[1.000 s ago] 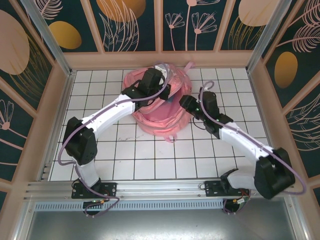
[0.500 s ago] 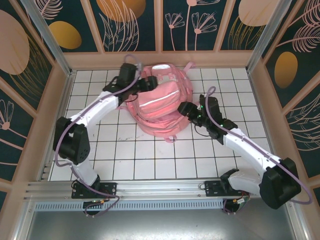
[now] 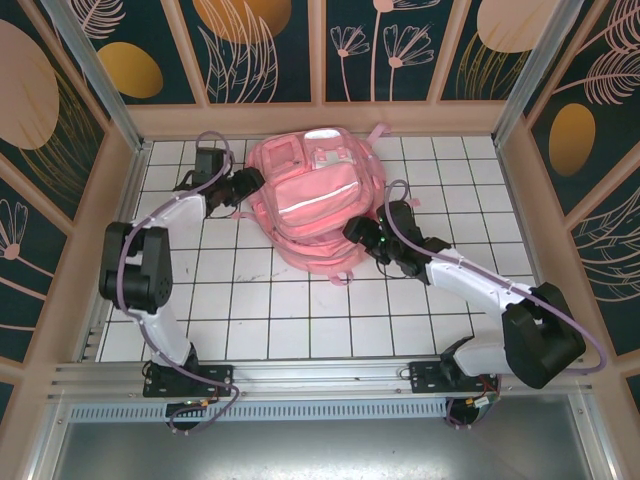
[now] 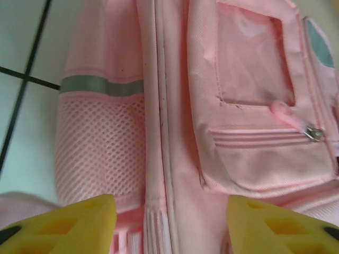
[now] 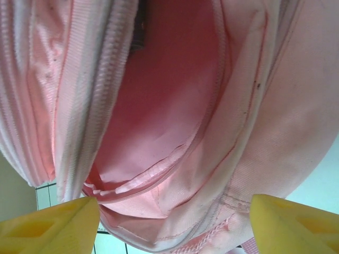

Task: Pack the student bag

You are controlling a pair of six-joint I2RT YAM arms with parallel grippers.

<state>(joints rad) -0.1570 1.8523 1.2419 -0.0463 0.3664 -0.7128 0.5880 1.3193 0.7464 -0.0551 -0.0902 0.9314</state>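
Top external, table (image 3: pixel 250 320): we see a white gridded surface, walled by patterned panels, with both arms reaching over it from the near edge.
Student bag (image 3: pixel 310 200): it lies flat at the far middle of the table, front pockets and white stripe (image 3: pixel 303 205) facing up, between the two grippers.
Open compartment (image 5: pixel 169 106): in the right wrist view we look into a gaping mouth of pink lining with its zip edges parted. We make out only a dark edge inside, at the top.
Left gripper (image 3: pixel 243 183): it sits just beside the bag's left edge. In the left wrist view its yellow fingers (image 4: pixel 79 217) stand apart, released, with the bag's side seam lined up in the gap and nothing pinched.
Right gripper (image 3: pixel 355 232): it is at the bag's near right edge, low against the fabric. Its fingers (image 5: pixel 58 219) are spread wide and grasp nothing.
Mesh side pocket (image 4: pixel 100 153): it lies flat under a grey band, close ahead of the left fingers.
Zip pull (image 4: pixel 316 133): a small metal tab on the front pocket, at the end of a closed zip line.
Step in hand: we judge that both hands are lining up on the bag's edges to take hold of it or open it. Whether anything is packed yet, we cannot tell.
Next move: we think each hand must close on a firm seam or zip edge, not loose cloth. The soft fabric may bunch or slip, so the mouth needs holding wide.
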